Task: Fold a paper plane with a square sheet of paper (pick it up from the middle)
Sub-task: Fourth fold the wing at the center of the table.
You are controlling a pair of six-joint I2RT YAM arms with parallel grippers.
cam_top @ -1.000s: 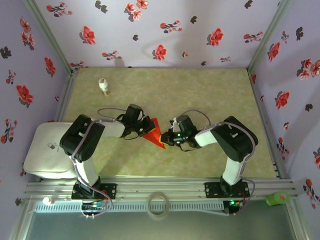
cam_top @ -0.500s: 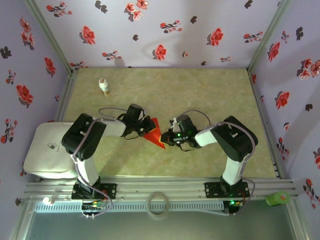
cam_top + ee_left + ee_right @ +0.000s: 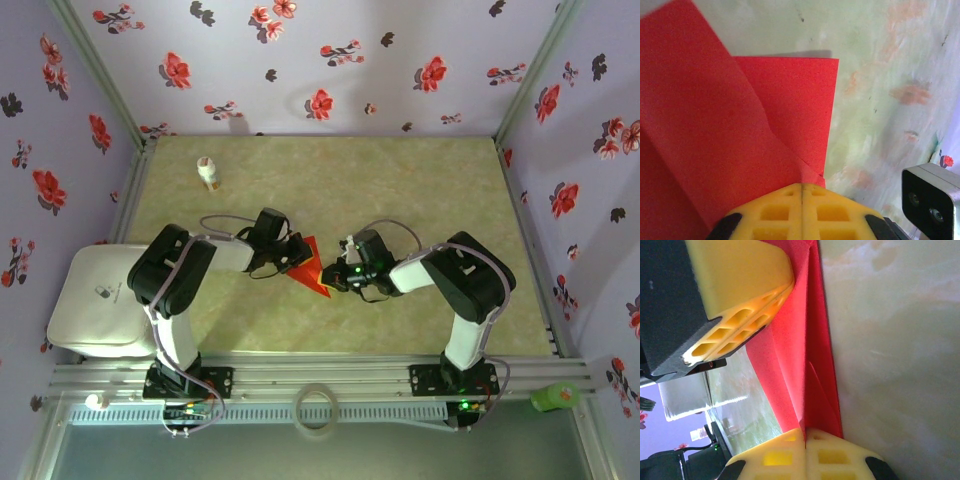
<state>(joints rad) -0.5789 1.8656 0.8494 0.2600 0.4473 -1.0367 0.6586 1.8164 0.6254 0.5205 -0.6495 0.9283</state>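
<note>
The square sheet of paper (image 3: 311,264), bright red and creased into a folded, pointed shape, is held between both grippers at the table's middle. My left gripper (image 3: 297,256) is shut on its left side. In the left wrist view the yellow fingers (image 3: 775,210) meet on a folded corner of the paper (image 3: 740,125). My right gripper (image 3: 333,279) is shut on its right end. The right wrist view has the paper (image 3: 810,365) standing on edge, pinched by my right gripper (image 3: 805,431), with the left gripper's fingers (image 3: 740,285) clamped on its far part.
A small white bottle with an orange band (image 3: 208,172) stands at the back left. A white pad (image 3: 95,305) lies off the table's left edge. Flowered walls close in three sides. A tape roll (image 3: 316,408) and a green object (image 3: 555,397) sit on the near rail.
The left arm's elbow has edged slightly to the right. Both grippers and the red paper stay almost where they were.
</note>
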